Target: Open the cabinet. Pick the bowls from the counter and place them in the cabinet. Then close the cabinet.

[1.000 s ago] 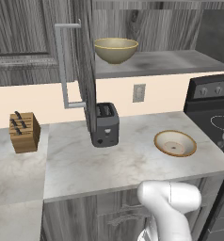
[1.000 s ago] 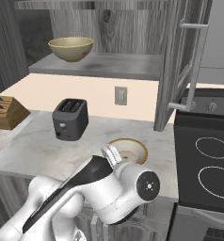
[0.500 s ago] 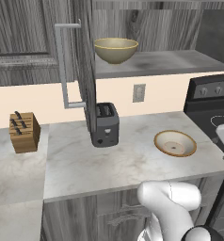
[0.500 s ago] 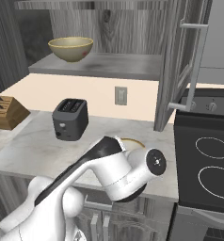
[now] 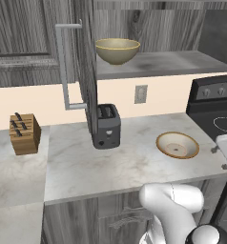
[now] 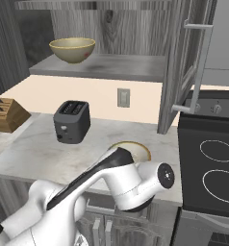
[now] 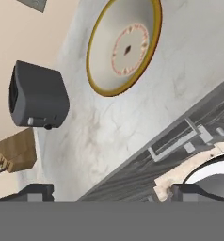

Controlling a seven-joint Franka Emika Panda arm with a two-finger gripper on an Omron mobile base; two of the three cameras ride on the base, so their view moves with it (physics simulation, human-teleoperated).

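Two bowls: olive-yellow bowl (image 5: 117,50) on cabinet (image 5: 89,76) shelf, doors open; tan-rimmed bowl (image 5: 177,145) on counter (image 5: 82,167), right of toaster (image 5: 107,126). Gripper (image 7: 109,194) above counter front edge, fingers apart, empty.

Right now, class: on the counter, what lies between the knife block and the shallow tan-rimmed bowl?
The dark toaster stands between the knife block and the tan-rimmed bowl, with bare marble counter on either side of it. The left base view shows this best.
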